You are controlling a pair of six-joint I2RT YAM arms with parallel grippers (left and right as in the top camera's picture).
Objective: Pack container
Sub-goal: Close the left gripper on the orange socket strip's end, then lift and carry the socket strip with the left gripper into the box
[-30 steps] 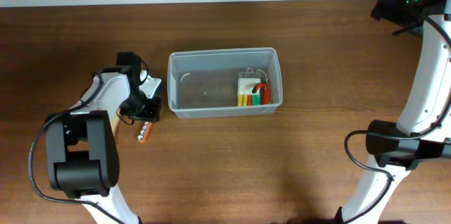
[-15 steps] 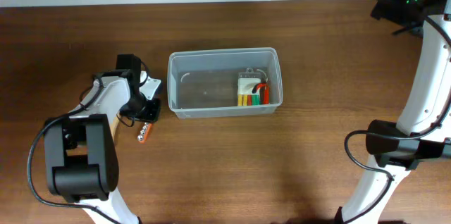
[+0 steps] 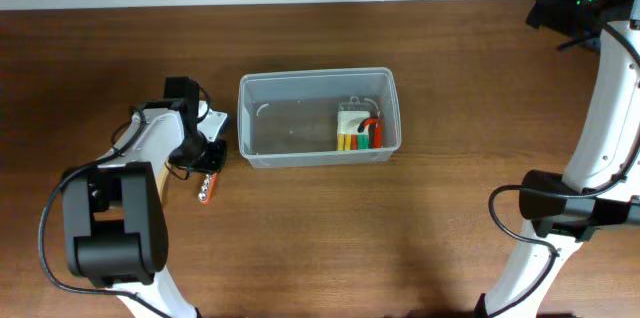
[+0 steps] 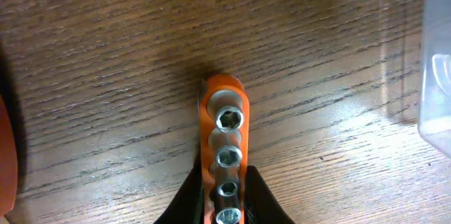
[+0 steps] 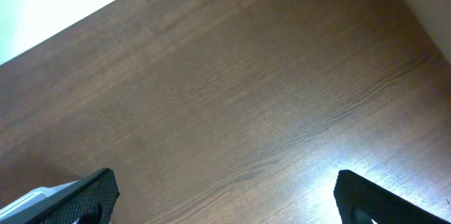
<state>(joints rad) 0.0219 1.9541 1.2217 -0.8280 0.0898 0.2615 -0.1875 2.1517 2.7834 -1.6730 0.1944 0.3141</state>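
Left tool (image 3: 205, 170) at orange strip (image 3: 204, 193), beside clear container (image 3: 316, 74)

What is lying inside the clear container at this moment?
At its right end, the container holds a white pack with yellow, green, red and orange pieces. The rest of its floor looks bare. What lies under the pack is covered.

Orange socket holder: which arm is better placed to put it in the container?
Left. The left pincer grips the orange socket holder beside the container; the right pincer hangs open, far away.
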